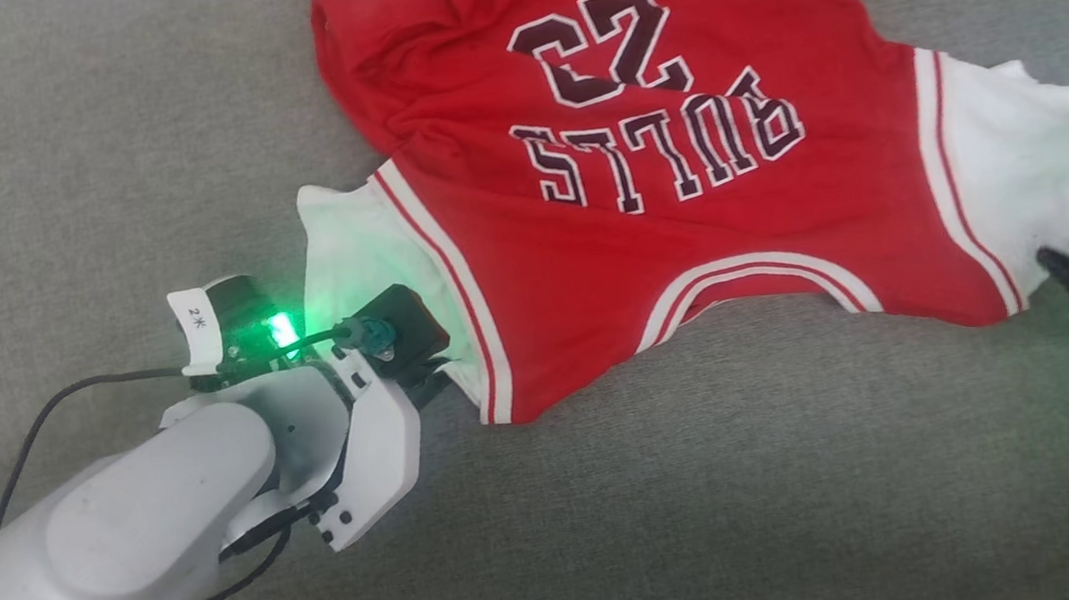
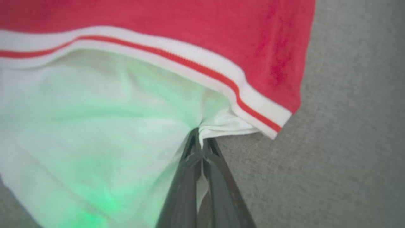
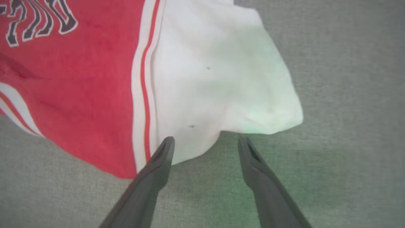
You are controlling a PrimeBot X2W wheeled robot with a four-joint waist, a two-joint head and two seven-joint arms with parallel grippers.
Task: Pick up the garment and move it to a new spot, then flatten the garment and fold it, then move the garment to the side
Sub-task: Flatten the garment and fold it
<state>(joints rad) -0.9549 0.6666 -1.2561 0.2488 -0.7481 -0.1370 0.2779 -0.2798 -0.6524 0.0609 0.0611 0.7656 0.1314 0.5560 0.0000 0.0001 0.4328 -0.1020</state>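
A red jersey-style garment [image 1: 690, 252] lies spread but wrinkled across the upper middle and right of the head view, on a grey counter [image 1: 621, 532]. Its black "BULLS 23" lettering [image 1: 657, 140] reads upside down, and the collar faces the bottom of the frame.

At lower left, the left pincer [image 2: 199, 139] is clamped together on the edge of one white sleeve [image 1: 348, 251], just beside the striped trim. The cloth puckers where it is nipped.

At the right edge, the right pincer [image 3: 205, 141] stands wide apart and holds nothing. Its tips sit at the hem of the other white sleeve [image 1: 1031, 153], one tip seemingly over the cloth and the other over bare counter.

The left hold looks like a thin pinch of fabric, so it could slip free once the garment's weight comes on. If the right pincer closes where it stands, it may catch only the hem or miss it. The garment would then hang from one sleeve, twist and bunch instead of moving flat.
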